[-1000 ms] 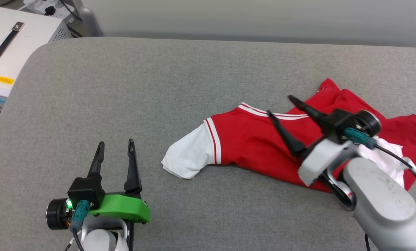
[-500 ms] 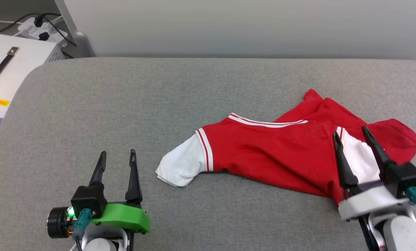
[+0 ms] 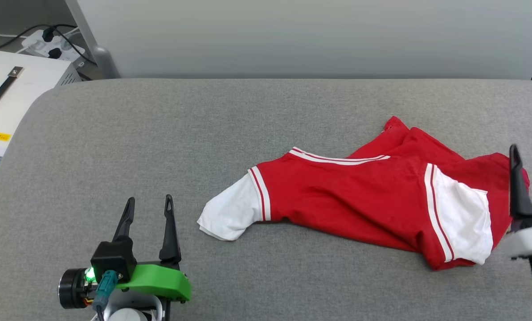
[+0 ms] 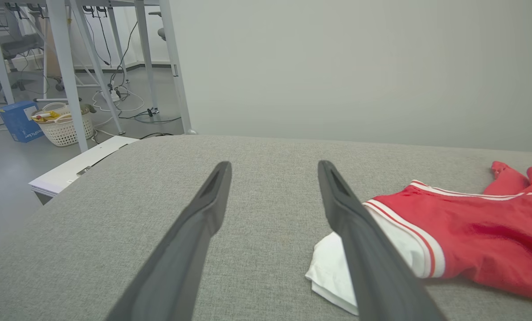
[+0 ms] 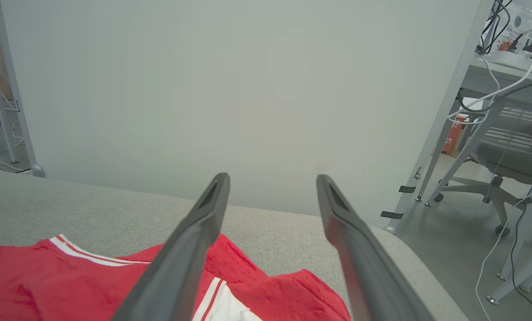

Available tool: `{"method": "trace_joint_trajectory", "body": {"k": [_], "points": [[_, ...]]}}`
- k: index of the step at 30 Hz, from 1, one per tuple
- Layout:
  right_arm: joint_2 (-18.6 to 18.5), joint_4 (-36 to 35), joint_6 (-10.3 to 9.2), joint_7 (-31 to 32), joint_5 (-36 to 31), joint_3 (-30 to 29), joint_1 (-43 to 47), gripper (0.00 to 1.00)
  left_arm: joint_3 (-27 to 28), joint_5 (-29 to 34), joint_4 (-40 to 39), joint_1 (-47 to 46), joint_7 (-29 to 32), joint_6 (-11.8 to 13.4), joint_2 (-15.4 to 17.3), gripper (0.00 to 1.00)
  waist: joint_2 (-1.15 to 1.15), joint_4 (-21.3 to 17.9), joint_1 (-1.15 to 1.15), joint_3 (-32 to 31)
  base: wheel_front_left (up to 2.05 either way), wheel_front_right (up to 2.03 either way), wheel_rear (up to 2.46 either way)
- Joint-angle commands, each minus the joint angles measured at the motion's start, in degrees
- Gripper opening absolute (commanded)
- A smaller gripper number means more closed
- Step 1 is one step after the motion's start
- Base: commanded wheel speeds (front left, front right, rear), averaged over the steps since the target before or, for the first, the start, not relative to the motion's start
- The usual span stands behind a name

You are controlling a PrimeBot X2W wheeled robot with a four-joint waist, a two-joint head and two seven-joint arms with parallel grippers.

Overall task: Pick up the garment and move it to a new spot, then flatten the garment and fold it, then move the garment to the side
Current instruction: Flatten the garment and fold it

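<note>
Head view, starting at the left: a white case [image 3: 12, 89] with a black strap handle sits beside the padded surface, and a white power strip [image 3: 47, 44] lies behind it. The left wrist view adds a white lattice basket [image 4: 67, 131] on the floor among pale table legs [image 4: 65, 67]. It holds yellow things too small to make out, and a blue box [image 4: 18, 121] stands just beside it.

The left gripper [image 3: 150, 199] hovers well above the padded surface [image 3: 159, 133], a grey woven cushion with rounded corners. Its two long, dark, tapered fingers stand wide apart with nothing between them.

The garment [image 3: 337, 196] lies on the right half of that cushion, apart from the left gripper. It is soft, rumpled red fabric with a limp white sleeve at its left end and striped trim at the seam. A second white sleeve lies flat over the red body near the right end.

The right gripper [image 5: 271, 177] is at the garment's right end, jaws wide and empty, its fingers pointing past the cloth. Its wrist view adds a smooth pale panel [image 5: 203, 89] behind the cushion and, further right, a grey office chair [image 5: 506, 156] among loose cables [image 5: 493, 276].
</note>
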Motion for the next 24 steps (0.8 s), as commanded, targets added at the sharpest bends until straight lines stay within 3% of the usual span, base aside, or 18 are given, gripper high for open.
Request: {"method": "trace_joint_trajectory", "body": {"k": [1,12,16,20,24], "points": [[-1.8,0.4,-0.05,1.5,1.2,1.1,-2.2,1.00,0.0,0.4,-0.2,0.5,-0.3,-0.1,-0.1,1.00,0.00,0.0,0.00,0.4,0.00,0.00,0.00],[-23.4,4.2,-0.05,26.9,19.3,16.5,-13.7,1.00,-0.3,0.0,-1.0,-1.6,-0.3,0.0,-0.1,1.00,0.00,1.2,0.00,5.1,0.00,0.00,0.00],[-29.3,5.5,-0.05,35.7,26.7,23.0,-16.2,1.00,-0.5,-0.1,-1.3,-2.9,-0.3,0.0,-0.1,1.00,0.00,1.8,0.00,7.4,0.00,0.00,0.00],[-32.5,6.0,-0.05,41.2,31.6,29.2,-19.5,1.00,-0.8,-0.3,-1.6,-4.3,-0.3,0.2,-0.1,1.00,0.00,2.5,0.00,9.9,0.00,0.00,0.00],[-32.7,8.2,-0.05,43.6,33.5,34.0,-24.2,1.00,-1.1,-0.6,-2.0,-5.7,-0.3,0.4,-0.1,1.00,0.00,3.1,0.00,12.8,0.00,0.00,0.00]]}}
